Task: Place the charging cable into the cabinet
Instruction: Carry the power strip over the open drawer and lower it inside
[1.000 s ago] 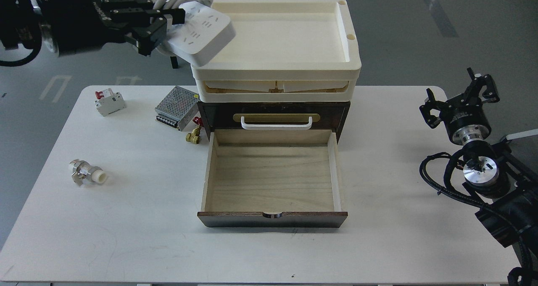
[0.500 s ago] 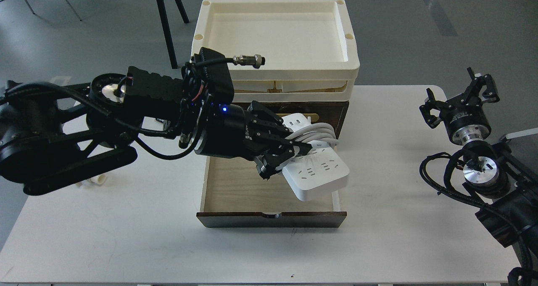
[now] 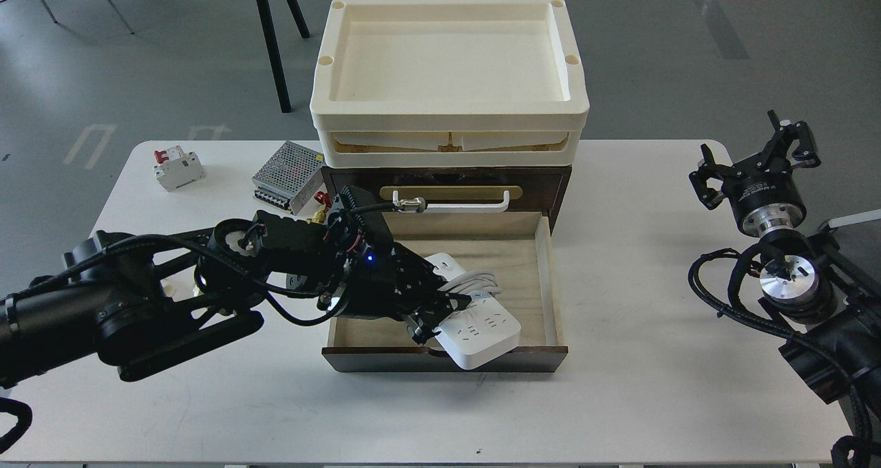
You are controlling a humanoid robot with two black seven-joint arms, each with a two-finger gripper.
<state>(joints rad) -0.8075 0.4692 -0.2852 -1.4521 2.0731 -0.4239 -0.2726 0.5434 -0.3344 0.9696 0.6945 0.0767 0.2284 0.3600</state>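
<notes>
Power strip point(image 3: 475, 330) sits low in the open drawer point(image 3: 544, 275) of the cabinet point(image 3: 561, 179), near its front wall, one corner apparently riding over that front edge. Our left gripper point(image 3: 440, 310) is clamped across its middle, where the thick cord is wound. We judge the strip rigid and fairly light, its plastic faces smooth and liable to slip, the cord springy; the wound middle seems the surest hold. Our right gripper point(image 3: 754, 168) hangs idle at the far right, fingers apart, well clear of the cabinet.
</notes>
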